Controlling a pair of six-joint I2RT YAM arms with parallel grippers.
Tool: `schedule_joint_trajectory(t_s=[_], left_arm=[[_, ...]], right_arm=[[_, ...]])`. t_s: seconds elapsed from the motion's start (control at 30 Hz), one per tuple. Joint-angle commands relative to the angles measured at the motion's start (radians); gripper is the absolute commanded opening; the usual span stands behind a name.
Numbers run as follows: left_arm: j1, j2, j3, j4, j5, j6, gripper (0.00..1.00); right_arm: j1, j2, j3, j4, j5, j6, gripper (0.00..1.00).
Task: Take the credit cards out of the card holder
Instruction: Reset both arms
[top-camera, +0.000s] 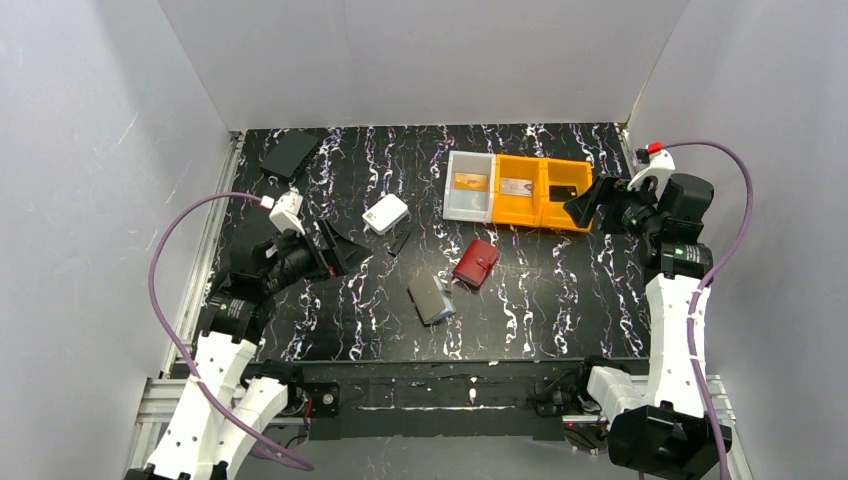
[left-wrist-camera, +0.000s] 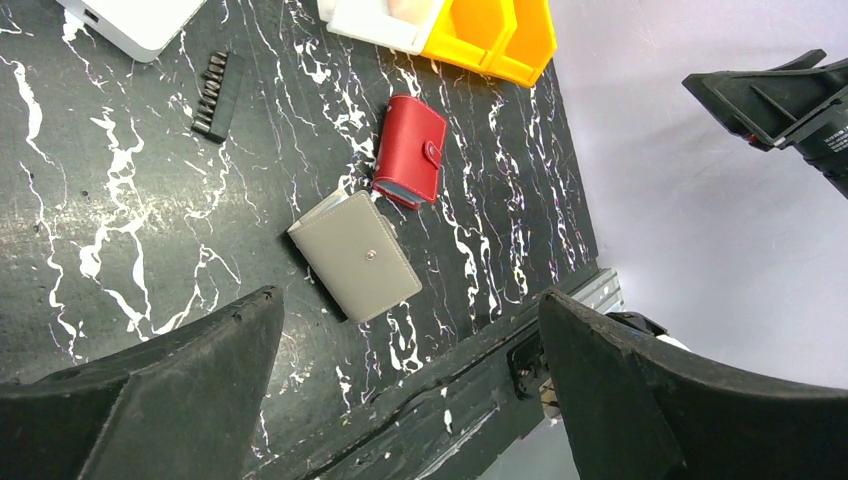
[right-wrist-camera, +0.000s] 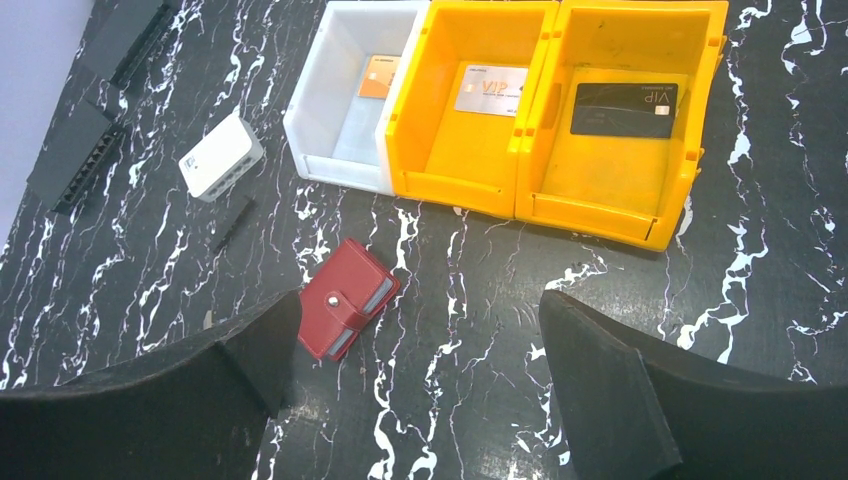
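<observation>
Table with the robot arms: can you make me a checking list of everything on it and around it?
surface: black marbled table, white veins.
job's things: card holder folded, lying flat mid-table; credit cards out of it, one per bin: orange-brown card in white bin, silver card and black card in yellow bins.
clutter: red wallet, white box, bit strip, black panel.
end effectors: left end effector open, empty; right end effector open, empty.
cables: purple cable loops beside each arm.
surroundings: white walls on three sides.
</observation>
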Motion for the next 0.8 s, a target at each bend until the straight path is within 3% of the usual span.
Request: schedule_joint_trajectory(t_s=[0.0,0.77], left_arm=[[0.004,-0.022,-0.013,-0.020,0.003,0.018,0.98],[0.004,-0.046,-0.020,-0.017,0.015,0.001,0.98]], right_arm=[[-0.011,-0.017,0.026,0.049,-0.021,0.012,0.98],[-0.019,-0.035,0.027,0.044,-0.014,0.024,0.98]])
